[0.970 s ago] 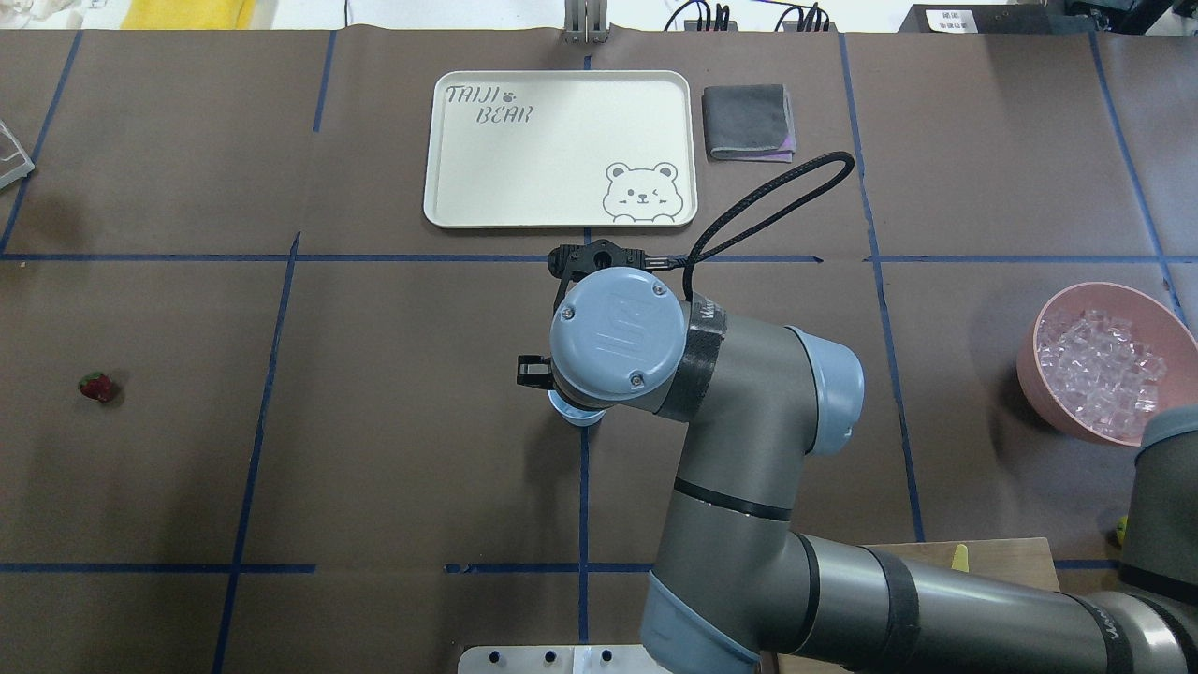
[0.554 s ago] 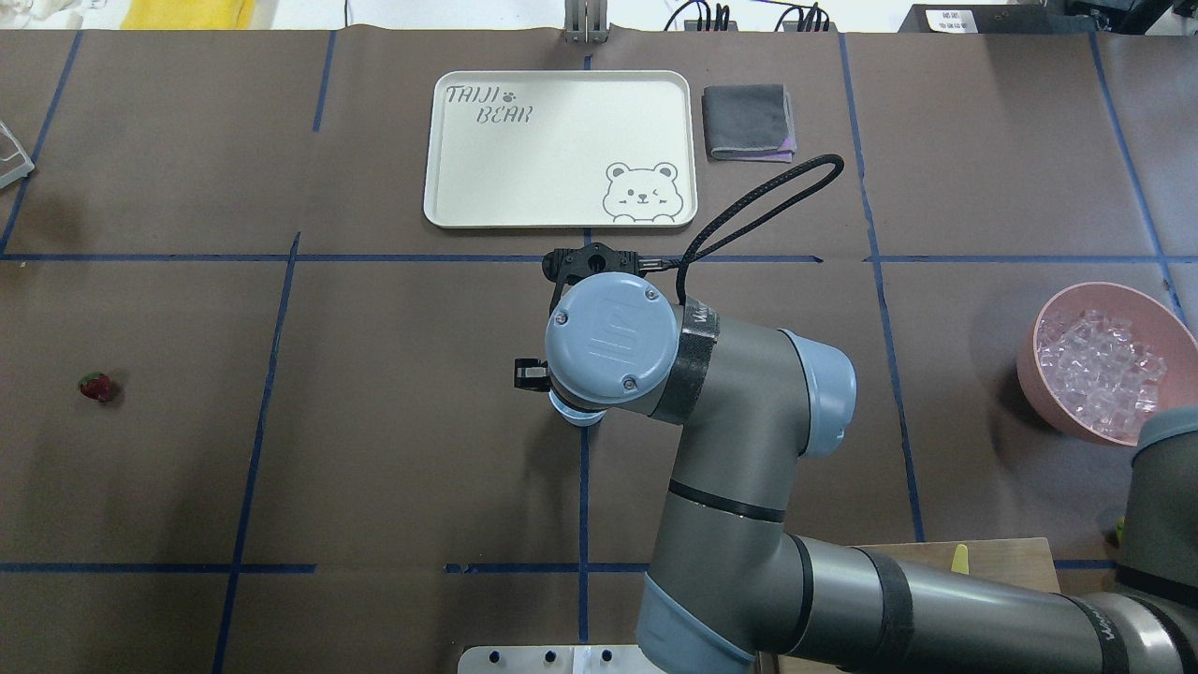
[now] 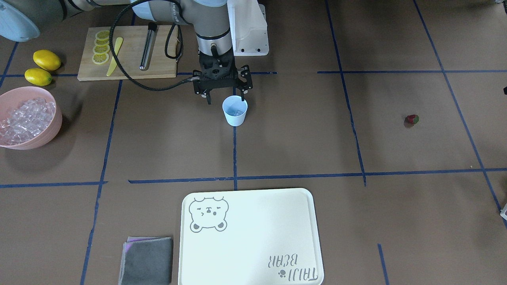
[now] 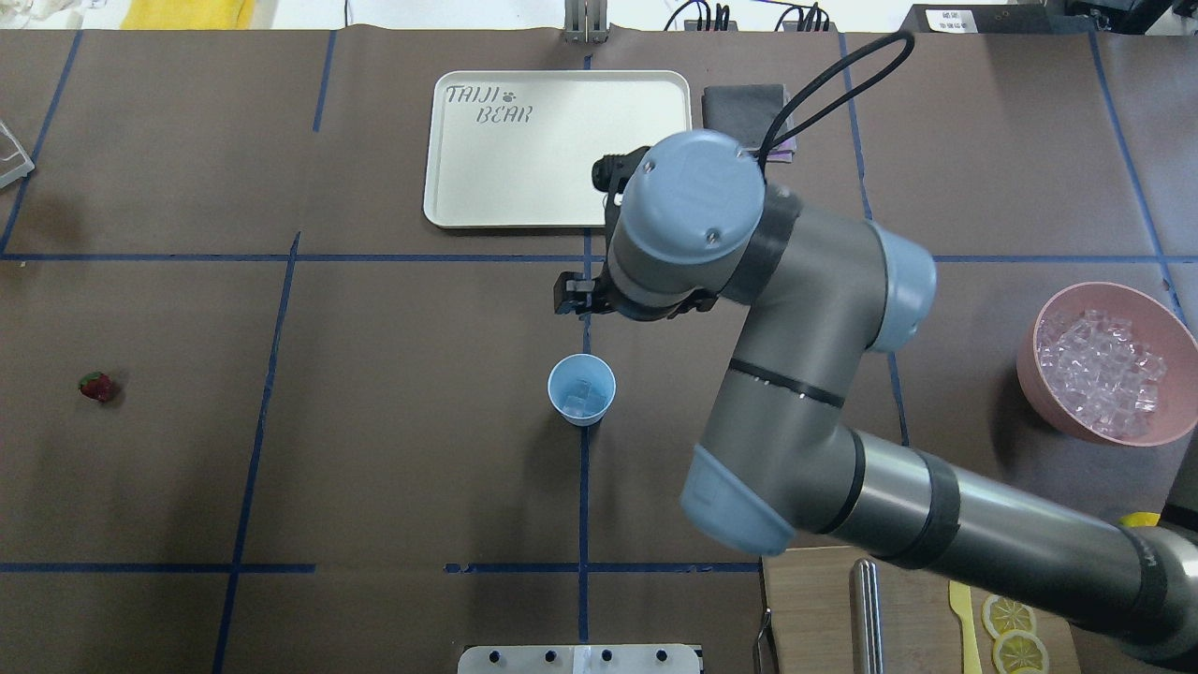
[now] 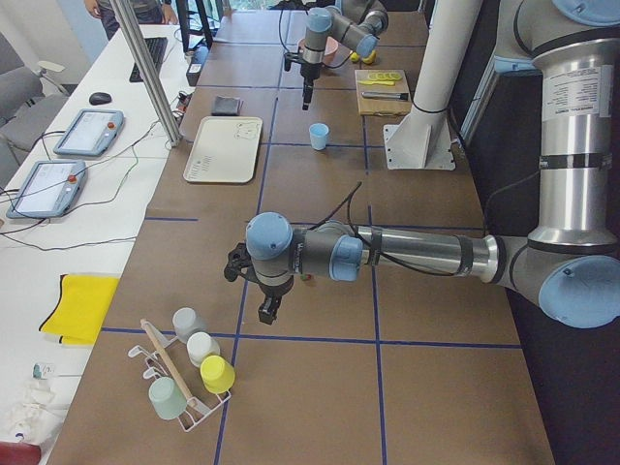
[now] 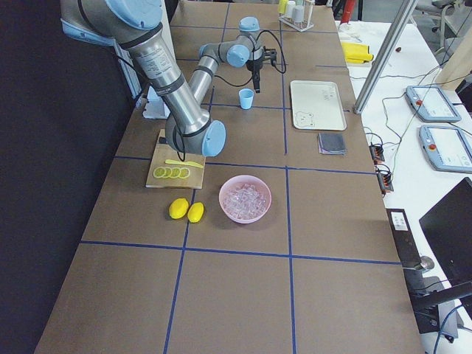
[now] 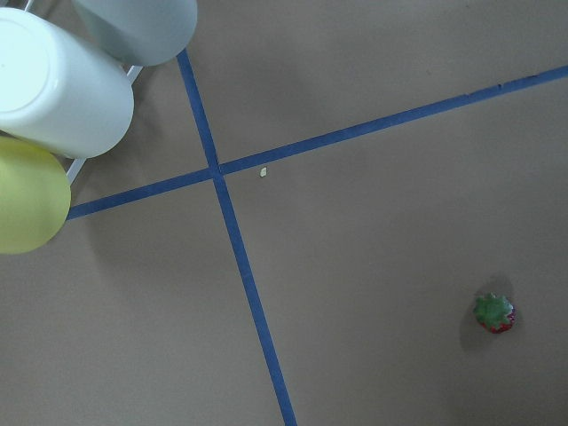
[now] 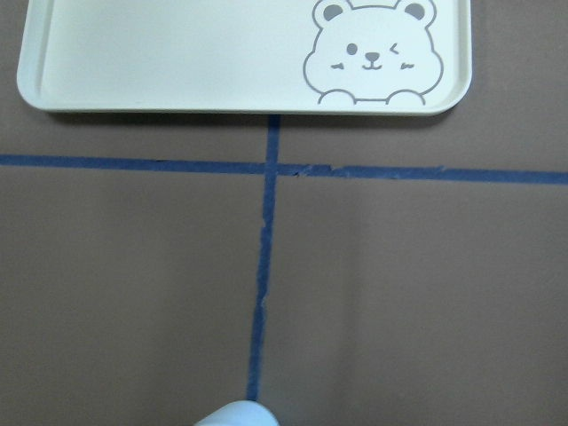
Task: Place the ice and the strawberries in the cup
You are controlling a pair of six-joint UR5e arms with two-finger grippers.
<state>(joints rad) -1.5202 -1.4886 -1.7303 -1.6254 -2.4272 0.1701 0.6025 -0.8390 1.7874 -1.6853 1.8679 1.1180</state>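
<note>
The pale blue cup point(image 4: 581, 389) stands at the table's middle and holds a few ice cubes; it also shows in the front view point(image 3: 235, 111). My right gripper point(image 3: 225, 99) is open and empty, raised above the cup. More ice fills the pink bowl point(image 4: 1048, 393) at the right. The strawberry point(image 4: 95, 386) lies alone far left, and the left wrist view shows it point(image 7: 493, 313) at lower right. My left gripper point(image 5: 268, 310) shows only in the exterior left view, hovering over the table; I cannot tell whether it is open or shut.
A cream bear tray point(image 4: 432, 187) and a grey cloth point(image 3: 146, 259) lie beyond the cup. A cutting board point(image 3: 158, 71) with lemon slices and two lemons point(image 3: 46, 59) sit near the robot's base. A rack of upturned cups point(image 5: 184, 387) stands at the left end.
My right arm has risen and swung away from the cup toward the tray. The cup, hidden under the wrist before, now stands uncovered with ice inside.
</note>
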